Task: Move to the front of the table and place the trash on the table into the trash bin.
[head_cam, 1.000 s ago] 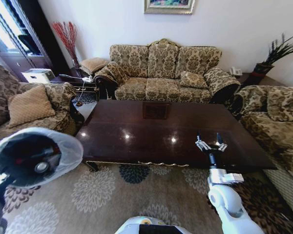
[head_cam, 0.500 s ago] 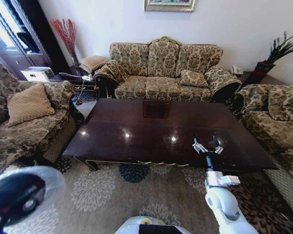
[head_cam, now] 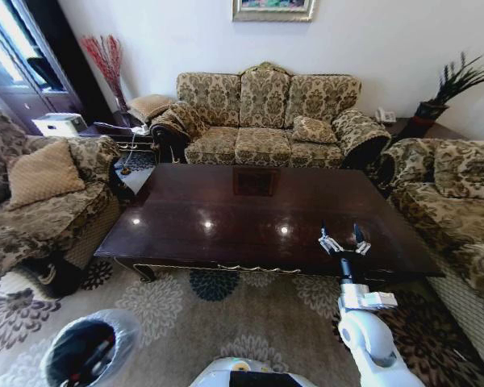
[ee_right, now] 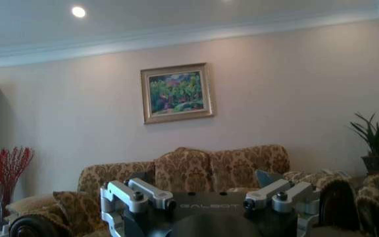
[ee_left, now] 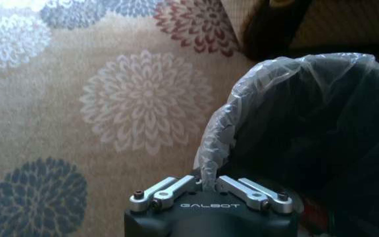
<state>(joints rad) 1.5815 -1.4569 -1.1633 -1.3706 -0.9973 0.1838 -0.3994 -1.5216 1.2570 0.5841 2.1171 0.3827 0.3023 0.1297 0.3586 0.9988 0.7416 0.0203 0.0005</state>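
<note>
Left end effector [ee_left: 206, 185]: clenched on the whitish liner folded over the rim of the trash bin [ee_left: 321, 128]; the plastic is pinched between my fingers, as the left wrist view shows. In the head view, the trash bin [head_cam: 89, 351] sits low at my left side over the floral carpet [head_cam: 185, 322], well apart from the table [head_cam: 258, 218]. Its interior is black; what lies inside I cannot tell.

Right end effector [head_cam: 344, 242]: released, fingers spread, holding nothing. It is held about level, pointing forward, over the near right part of the table, above the glossy top. In the right wrist view, my right end effector [ee_right: 212, 197] faces the sofa [ee_right: 189, 173] and the framed picture [ee_right: 176, 92] on the wall beyond.

Table: directly ahead of me, dark brown top with gilt trim along the near edge. Sofa [head_cam: 262, 117] stands behind it, with armchairs on both sides.
</note>
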